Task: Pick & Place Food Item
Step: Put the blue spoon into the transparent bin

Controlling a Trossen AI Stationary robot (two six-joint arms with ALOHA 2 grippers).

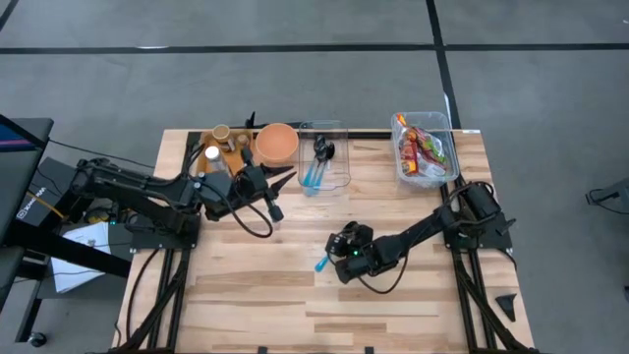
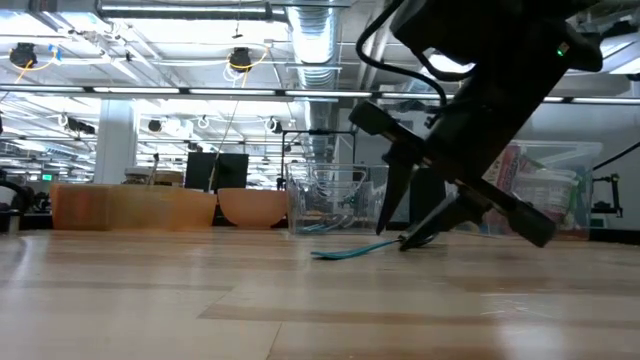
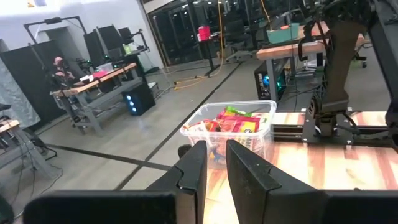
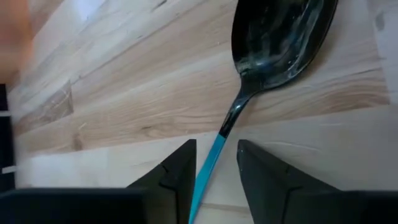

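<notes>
Spoon (image 4: 273, 37) with a black bowl and blue handle lies flat mid-bench, and the right gripper (image 4: 214, 165) is down over it, fingers astride the handle with narrow gaps either side, not visibly clamped. Looks like the pick step; next comes a firm pinch and a clean lift. Food packets (image 1: 423, 147) sit in the clear bin (image 1: 401, 169) at the bench's far right corner. Left gripper (image 3: 214, 177) hangs near the orange bowl (image 1: 276, 144), fingers nearly together, empty.

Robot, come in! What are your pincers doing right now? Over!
Right pincer low on table, fingers astride blue spoon handle, not yet clamped. Left pincer waiting near orange bowl, holding nothing. Nothing in the way. Over.
</notes>
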